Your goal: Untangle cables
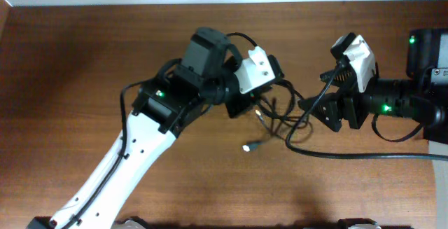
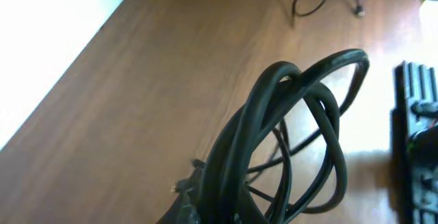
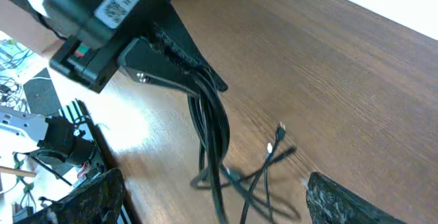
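A tangle of black cables [image 1: 280,113] hangs above the table's middle, with a loose plug end [image 1: 248,147] in front of it. My left gripper [image 1: 245,105] is shut on a bundle of black cable loops [image 2: 301,107] and holds them lifted above the wood. In the right wrist view the left gripper [image 3: 198,77] shows from the side, with the cables [image 3: 213,135] hanging down from it above the table. My right gripper [image 1: 313,110] is wide open [image 3: 219,207], its two fingers on either side of the hanging strands, not touching them.
The wooden table [image 1: 84,82] extends wide to the left. A thick black cable [image 1: 364,155] runs off to the right. The right arm's black base [image 1: 427,50] sits at the right edge. Clutter [image 3: 41,114] lies beyond the table edge.
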